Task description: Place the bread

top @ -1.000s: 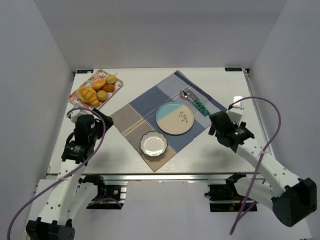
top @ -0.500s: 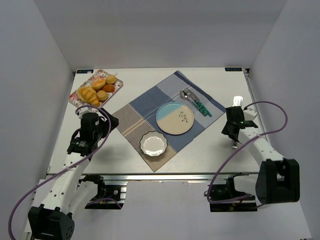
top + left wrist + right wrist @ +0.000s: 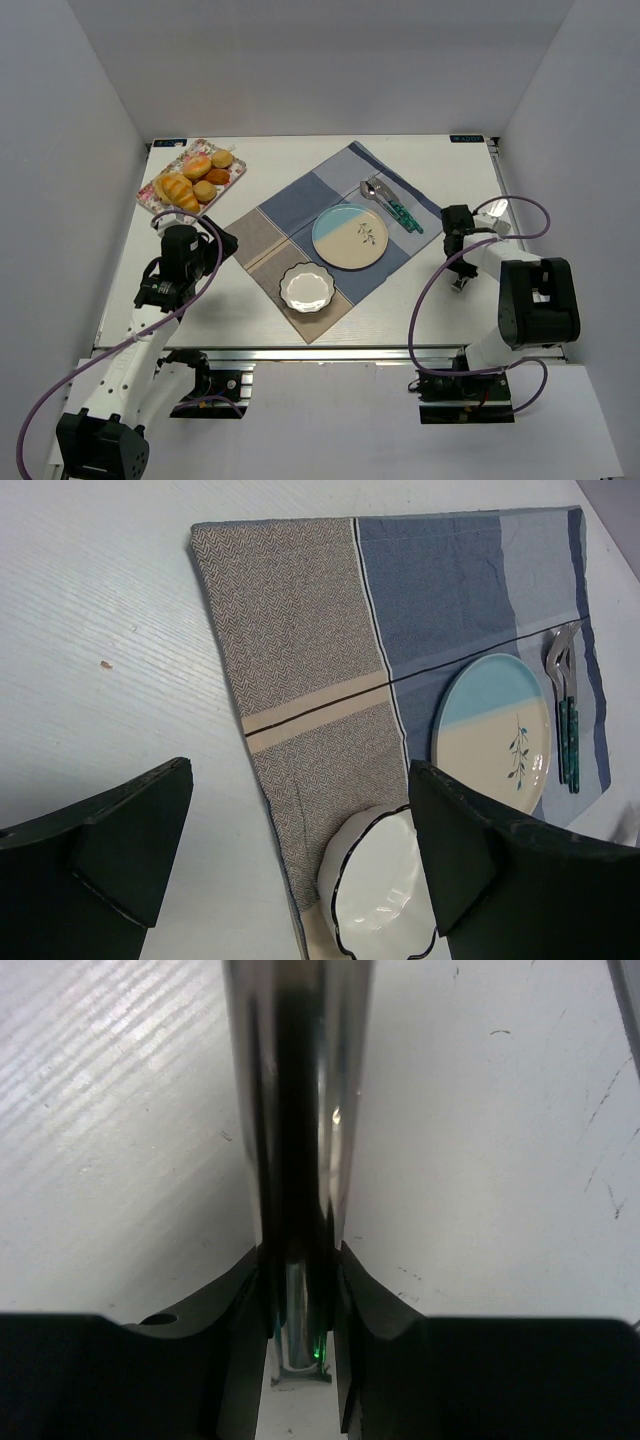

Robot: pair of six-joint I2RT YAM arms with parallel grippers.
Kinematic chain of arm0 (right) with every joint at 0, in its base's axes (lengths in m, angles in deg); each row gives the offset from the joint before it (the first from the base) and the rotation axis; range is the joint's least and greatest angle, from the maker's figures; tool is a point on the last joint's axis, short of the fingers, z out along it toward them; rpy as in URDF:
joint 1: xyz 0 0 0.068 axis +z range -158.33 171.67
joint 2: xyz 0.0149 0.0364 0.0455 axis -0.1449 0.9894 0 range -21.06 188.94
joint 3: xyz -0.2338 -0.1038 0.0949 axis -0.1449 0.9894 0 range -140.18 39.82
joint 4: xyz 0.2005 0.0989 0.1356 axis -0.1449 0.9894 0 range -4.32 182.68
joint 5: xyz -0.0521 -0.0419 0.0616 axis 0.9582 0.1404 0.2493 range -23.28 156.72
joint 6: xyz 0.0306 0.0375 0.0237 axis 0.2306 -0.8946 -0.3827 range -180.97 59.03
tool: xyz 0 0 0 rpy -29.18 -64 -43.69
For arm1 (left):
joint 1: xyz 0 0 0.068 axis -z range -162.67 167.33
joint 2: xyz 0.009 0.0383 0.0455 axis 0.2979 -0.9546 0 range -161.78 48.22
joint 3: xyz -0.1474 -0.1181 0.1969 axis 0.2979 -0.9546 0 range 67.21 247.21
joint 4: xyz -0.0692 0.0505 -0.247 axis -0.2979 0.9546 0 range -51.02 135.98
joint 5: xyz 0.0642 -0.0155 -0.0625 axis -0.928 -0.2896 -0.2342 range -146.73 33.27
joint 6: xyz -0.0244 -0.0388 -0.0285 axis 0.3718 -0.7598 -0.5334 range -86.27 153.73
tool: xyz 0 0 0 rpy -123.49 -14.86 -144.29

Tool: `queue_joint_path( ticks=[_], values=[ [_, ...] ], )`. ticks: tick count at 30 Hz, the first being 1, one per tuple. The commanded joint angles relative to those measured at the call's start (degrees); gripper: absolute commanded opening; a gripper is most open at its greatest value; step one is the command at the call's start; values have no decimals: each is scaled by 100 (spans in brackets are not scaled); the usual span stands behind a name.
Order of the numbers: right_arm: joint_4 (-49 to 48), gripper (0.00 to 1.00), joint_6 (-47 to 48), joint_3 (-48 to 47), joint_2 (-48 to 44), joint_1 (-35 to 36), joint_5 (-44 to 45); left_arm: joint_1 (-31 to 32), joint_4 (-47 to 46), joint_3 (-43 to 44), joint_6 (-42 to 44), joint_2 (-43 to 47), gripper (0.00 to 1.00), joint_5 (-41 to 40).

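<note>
The bread, a ridged golden roll, lies among other buns on the floral tray at the back left. My left gripper hovers open just in front of the tray, apart from it. In the left wrist view the left gripper is empty, its dark fingers wide over the cloth's edge. My right gripper is right of the cloth, pointing at the table. Seen from the right wrist, that right gripper is shut on shiny metal tongs. The bread shows in neither wrist view.
A patchwork cloth carries a blue-and-cream plate, a white scalloped bowl and green-handled cutlery. The left wrist view shows the bowl, the plate and the cutlery. A purple cable loops near the right arm.
The right arm came down toward the table, and its jaws went from wide open to shut on the tongs. The left arm edged toward the cloth, then held still.
</note>
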Motion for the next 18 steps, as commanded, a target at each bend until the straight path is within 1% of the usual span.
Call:
queue_joint_path(
  ticks=[1, 2, 3, 8, 10, 15, 16, 17, 18],
  values=[
    [-118, 28, 16, -238, -53, -35, -122, 11, -95, 32, 83, 84, 98, 104],
    [-127, 25, 69, -238, -105, -35, -184, 2, -112, 32, 92, 84, 98, 131],
    [-136, 20, 113, -229, -237, -35, -263, 11, -112, 40, 101, 84, 98, 148],
    [-162, 8, 605, -168, -764, -35, -852, 2, -174, 32, 118, 93, 98, 350],
    [-127, 0, 719, -159, -984, -26, -1046, 2, -209, 14, 153, 84, 98, 429],
    [-240, 0, 1254, -98, -1545, -26, -1722, 2, -323, 32, 311, 49, 98, 746],
    [-302, 0, 1360, -71, -1669, -26, -2106, 11, -341, 40, 321, 41, 98, 781],
    [-381, 0, 1483, -2, -1905, -26, -2414, 2, -384, 41, 347, 49, 98, 999],
    [-591, 0, 1789, 51, -2038, -26, -3305, 2, -446, 23, 434, 49, 98, 1123]
  ],
)
